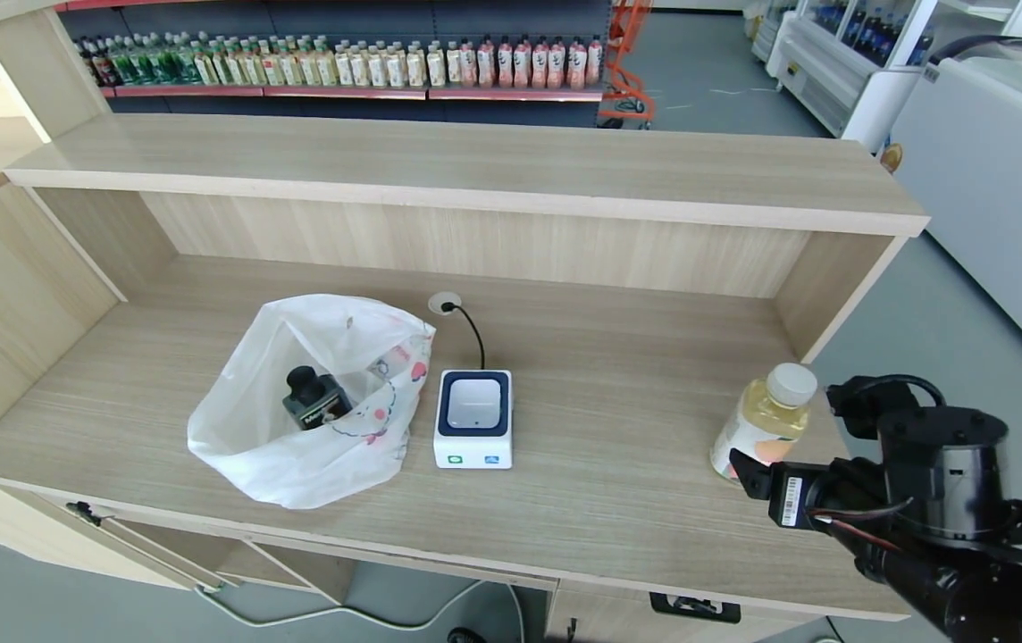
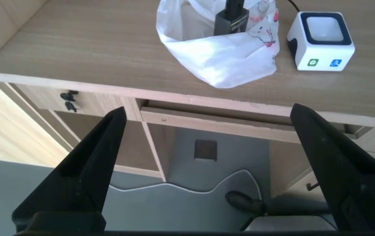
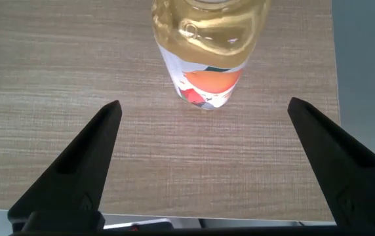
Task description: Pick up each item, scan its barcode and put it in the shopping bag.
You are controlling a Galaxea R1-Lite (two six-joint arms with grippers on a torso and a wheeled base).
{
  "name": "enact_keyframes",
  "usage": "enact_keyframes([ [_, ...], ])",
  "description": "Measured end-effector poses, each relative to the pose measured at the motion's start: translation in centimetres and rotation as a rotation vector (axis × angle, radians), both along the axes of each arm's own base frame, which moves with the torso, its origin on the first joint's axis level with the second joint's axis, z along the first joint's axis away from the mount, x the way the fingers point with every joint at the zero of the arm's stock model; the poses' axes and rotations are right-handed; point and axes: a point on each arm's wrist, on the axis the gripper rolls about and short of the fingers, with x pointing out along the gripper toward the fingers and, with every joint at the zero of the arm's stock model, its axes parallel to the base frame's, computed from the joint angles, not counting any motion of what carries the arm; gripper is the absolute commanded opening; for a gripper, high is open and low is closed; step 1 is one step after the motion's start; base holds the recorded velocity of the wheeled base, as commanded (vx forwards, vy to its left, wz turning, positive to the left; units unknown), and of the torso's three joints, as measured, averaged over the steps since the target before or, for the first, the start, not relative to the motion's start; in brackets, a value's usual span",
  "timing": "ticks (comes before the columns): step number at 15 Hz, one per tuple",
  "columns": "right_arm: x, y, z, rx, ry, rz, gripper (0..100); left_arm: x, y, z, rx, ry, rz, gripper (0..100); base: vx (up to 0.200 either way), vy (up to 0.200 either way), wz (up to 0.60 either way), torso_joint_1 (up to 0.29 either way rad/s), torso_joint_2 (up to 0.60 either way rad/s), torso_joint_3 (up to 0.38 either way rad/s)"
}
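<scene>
Right gripper point(image 3: 204, 111): nearest; open wide and empty; low at the near right corner of the bench point(image 1: 618, 393); aimed at the drink bottle point(image 1: 766, 420), which stands just beyond the fingertips, untouched
Drink bottle: upright; pale yellow liquid, white cap, label around the lower body; near the bench's right edge, well apart from the scanner
Left gripper point(image 2: 208, 110): open and empty; raised, out past the bench's front edge, on the bag's side
Barcode scanner point(image 1: 473, 418): white box, dark-framed window facing up; mid bench, just beside the bag; its cable point(image 1: 473, 335) runs to a port at the back
Shopping bag point(image 1: 297, 464): white plastic, mouth open; 1 dark, black-capped item point(image 1: 314, 399) lies inside
Step in hand: as I judge it, 1 item is bagged and the bottle is the 1 left; the right arm is lined up to grasp it
Next move calls for: advancing until the body sits between the fingers; closing on the labelled part; lifting straight up; then turning the barcode toward the scanner window; a nudge before closing could tip the bottle off the edge
</scene>
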Motion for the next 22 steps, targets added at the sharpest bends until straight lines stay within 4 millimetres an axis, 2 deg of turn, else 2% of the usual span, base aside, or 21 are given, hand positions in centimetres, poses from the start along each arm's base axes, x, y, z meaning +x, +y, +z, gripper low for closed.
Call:
enact_keyframes([
  [8,2.0,0.0,-0.6,-0.021,-0.010,-0.077,100,0.0,0.0,0.0,0.000,0.000,0.000,100,0.000,0.000,0.00,0.000,0.00,0.000],
  [13,4.2,1.0,-0.8,-0.024,-0.028,-0.078,100,0.0,0.0,0.0,0.000,0.000,0.000,100,0.000,0.000,0.00,0.000,0.00,0.000],
  [22,6.6,1.7,-2.1,-0.063,-0.045,-0.076,100,0.0,0.0,0.0,0.000,0.000,0.000,100,0.000,0.000,0.00,0.000,0.00,0.000],
])
